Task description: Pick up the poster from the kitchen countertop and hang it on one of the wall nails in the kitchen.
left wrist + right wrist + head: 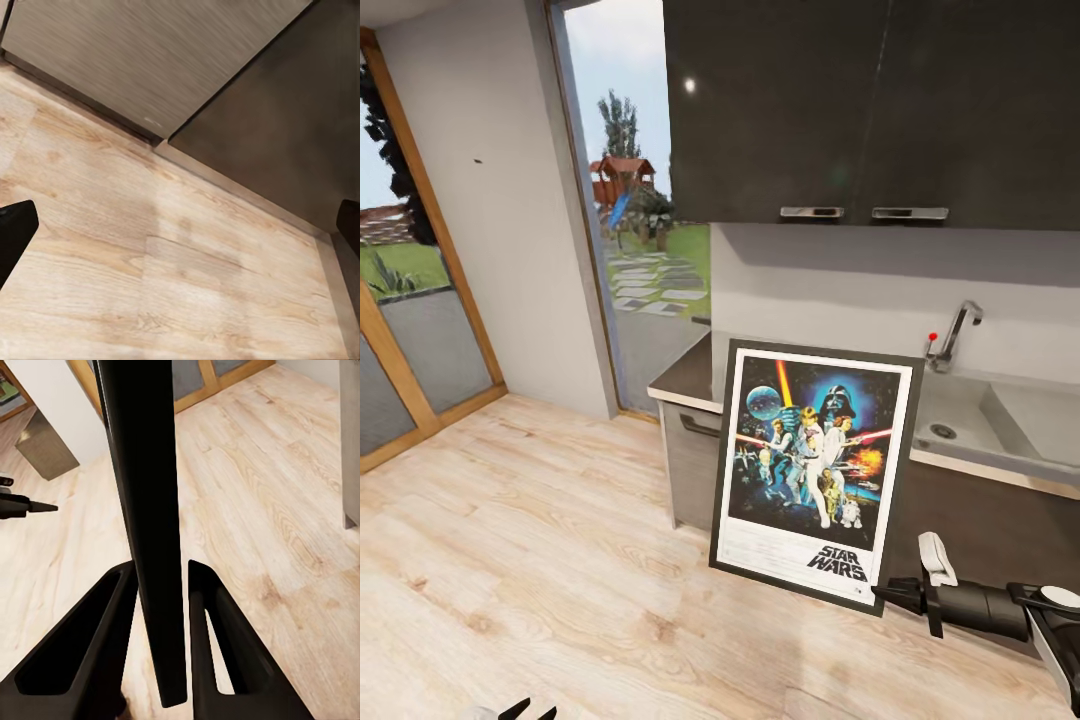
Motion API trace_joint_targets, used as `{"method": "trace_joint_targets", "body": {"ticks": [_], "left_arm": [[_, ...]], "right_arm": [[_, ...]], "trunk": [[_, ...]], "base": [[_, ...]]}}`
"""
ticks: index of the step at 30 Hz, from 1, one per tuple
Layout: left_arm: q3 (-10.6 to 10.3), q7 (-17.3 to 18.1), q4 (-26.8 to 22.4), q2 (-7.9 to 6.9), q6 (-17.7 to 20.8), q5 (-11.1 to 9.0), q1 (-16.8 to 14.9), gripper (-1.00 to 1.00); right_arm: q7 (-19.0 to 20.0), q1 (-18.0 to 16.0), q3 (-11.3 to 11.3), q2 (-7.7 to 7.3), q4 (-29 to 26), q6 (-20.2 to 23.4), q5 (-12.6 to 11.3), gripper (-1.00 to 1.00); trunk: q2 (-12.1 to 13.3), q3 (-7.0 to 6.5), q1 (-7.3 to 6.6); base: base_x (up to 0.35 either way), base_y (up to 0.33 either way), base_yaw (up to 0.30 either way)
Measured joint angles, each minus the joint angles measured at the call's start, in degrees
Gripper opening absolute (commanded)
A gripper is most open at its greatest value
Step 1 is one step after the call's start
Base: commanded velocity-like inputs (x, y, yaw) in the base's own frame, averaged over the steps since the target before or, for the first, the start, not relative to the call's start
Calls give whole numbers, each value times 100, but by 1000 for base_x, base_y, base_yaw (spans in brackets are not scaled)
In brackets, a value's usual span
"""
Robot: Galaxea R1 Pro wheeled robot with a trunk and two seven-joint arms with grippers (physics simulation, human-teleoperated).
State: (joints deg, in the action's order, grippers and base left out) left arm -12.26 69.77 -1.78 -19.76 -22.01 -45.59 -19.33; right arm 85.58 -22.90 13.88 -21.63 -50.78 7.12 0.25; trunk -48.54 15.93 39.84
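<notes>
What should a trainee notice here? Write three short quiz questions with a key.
1. True or false: the poster lies flat on the kitchen countertop.
2. Which grips the poster's frame: A the left end effector, or B the right end effector?
3. What tiny dark thing sticks out of the pale wall left of the glass door?
Key: 1 false, it is held upright; 2 B; 3 a wall nail.

Poster (812,468) upright and slightly tilted before the kitchen countertop (685,378), held at its lower right corner by the right gripper (887,594). Sink (1000,420) farther right. Wall nail (478,160) far left.
</notes>
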Motion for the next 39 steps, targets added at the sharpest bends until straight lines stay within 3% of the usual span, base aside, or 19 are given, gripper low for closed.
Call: {"method": "trace_joint_targets", "body": {"ticks": [39], "left_arm": [[-8,0,0,0,0,8,0,100]], "right_arm": [[0,1,-6,0,0,0,0,-100]], "trunk": [[1567,-703,-858]], "base": [[0,0,0]]}}
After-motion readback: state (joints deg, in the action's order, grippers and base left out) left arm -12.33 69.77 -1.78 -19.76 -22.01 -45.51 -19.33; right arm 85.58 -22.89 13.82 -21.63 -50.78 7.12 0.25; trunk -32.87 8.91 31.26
